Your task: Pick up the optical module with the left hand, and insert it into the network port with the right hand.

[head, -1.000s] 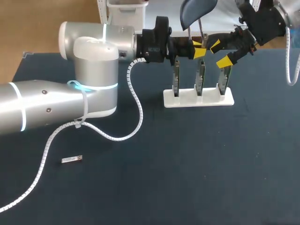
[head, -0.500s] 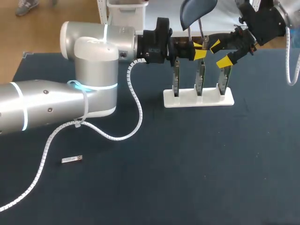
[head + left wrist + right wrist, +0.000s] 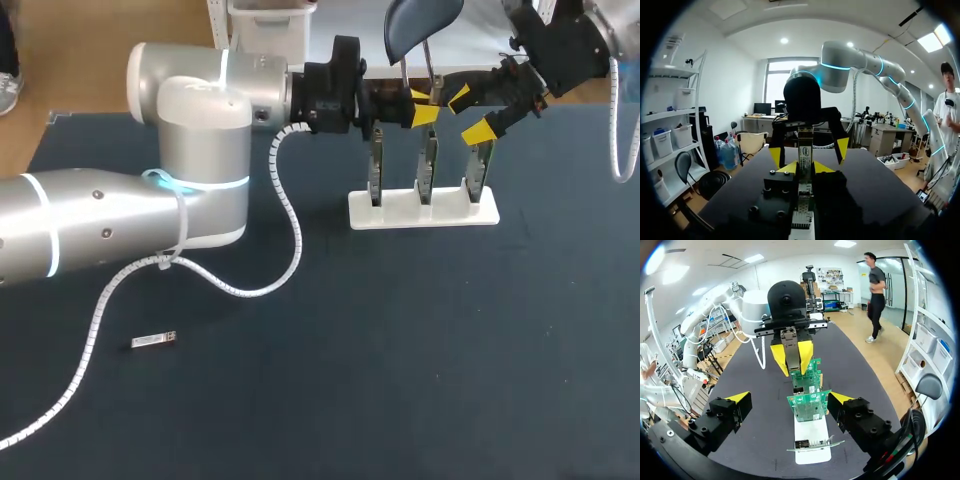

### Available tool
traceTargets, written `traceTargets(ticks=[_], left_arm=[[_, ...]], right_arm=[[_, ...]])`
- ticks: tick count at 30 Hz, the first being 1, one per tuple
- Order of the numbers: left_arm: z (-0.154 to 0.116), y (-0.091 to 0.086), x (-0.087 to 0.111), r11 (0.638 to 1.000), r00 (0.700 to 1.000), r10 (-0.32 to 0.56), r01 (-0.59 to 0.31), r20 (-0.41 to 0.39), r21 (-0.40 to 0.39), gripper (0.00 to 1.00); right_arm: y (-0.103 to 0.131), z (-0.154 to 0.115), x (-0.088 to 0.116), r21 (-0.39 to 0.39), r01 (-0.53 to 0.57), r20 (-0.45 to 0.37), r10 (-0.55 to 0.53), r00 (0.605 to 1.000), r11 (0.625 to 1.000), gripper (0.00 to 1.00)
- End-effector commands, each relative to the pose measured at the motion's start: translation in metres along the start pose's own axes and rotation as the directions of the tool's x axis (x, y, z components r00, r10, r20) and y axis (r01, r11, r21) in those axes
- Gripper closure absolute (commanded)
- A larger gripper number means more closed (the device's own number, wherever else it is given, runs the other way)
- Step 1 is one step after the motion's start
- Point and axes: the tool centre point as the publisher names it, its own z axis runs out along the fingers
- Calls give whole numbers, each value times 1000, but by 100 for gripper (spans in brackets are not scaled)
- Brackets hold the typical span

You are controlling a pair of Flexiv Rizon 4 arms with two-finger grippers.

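Where the yellow tips of the left gripper (image 3: 805, 168) stood close together, the optical module (image 3: 805, 149), a slim silver bar with a label, was pinched between them from both sides. It stuck out ahead of the fingers. From the opposite wrist it showed as a grey strip (image 3: 789, 342) between the same two tips.

Facing it, the right gripper (image 3: 789, 399) had its jaws wide apart and touching nothing, one yellow tip off to either side of the module's line. Whether the module's far end reached into that gap could not be told.

Under both grippers three green network cards (image 3: 428, 165) stood upright in a row in a white stand (image 3: 423, 214). The left jaws hung over the middle card, and the right jaws were just beside them, towards the card at the row's right end.

Well apart from either gripper, near the left arm's white spiral cable (image 3: 290, 230), a second small silver module (image 3: 154, 341) lay flat on the dark table (image 3: 400, 350).
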Motion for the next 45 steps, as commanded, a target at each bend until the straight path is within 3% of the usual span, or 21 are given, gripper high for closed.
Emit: traceTargets(ticks=[1, 35, 45], left_arm=[[1, 2, 0, 1000, 1000, -1, 1, -1, 6, 100], [6, 2, 0, 1000, 1000, -1, 1, -4, 2, 100], [6, 2, 0, 1000, 1000, -1, 1, -4, 2, 100]], right_arm=[[0, 1, 0, 1, 1, -1, -1, 1000, 1000, 0], [0, 1, 0, 1, 1, -1, -1, 1000, 1000, 0], [-11, -19, -21, 31, 45, 14, -45, 999, 999, 0]])
